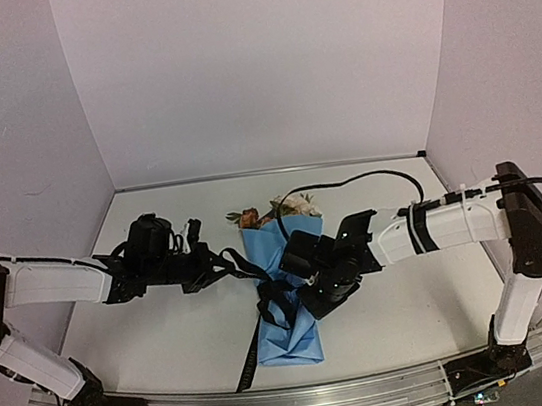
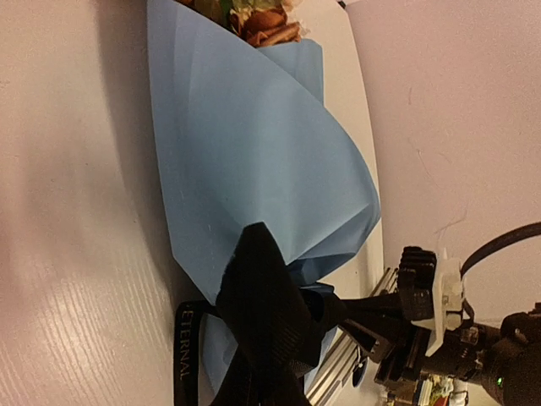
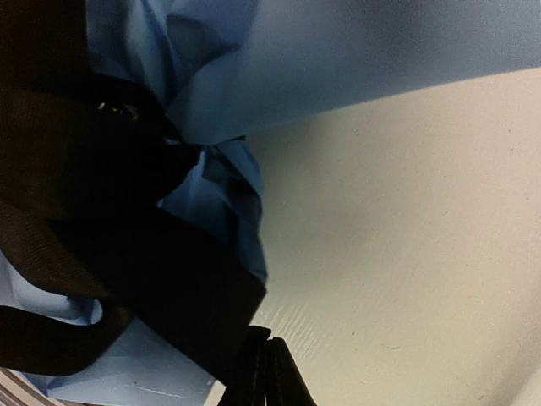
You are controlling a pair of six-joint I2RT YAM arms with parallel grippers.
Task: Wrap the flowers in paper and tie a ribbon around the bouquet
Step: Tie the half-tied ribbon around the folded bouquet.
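The bouquet (image 1: 288, 337) lies on the table (image 1: 158, 330), flowers (image 1: 257, 213) at its far end. Left of it, the left gripper (image 1: 209, 262) pinches the ribbon (image 1: 242, 266) that loops the bouquet's waist. The right gripper (image 1: 307, 281), against the bouquet's right side, is also clamped on ribbon.

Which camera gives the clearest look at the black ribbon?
The left wrist view: the black ribbon sits large in the foreground, cinched around the blue paper bouquet, its lettering readable. The top view shows it small around the bouquet's middle. The right wrist view is too close: just dark bands.
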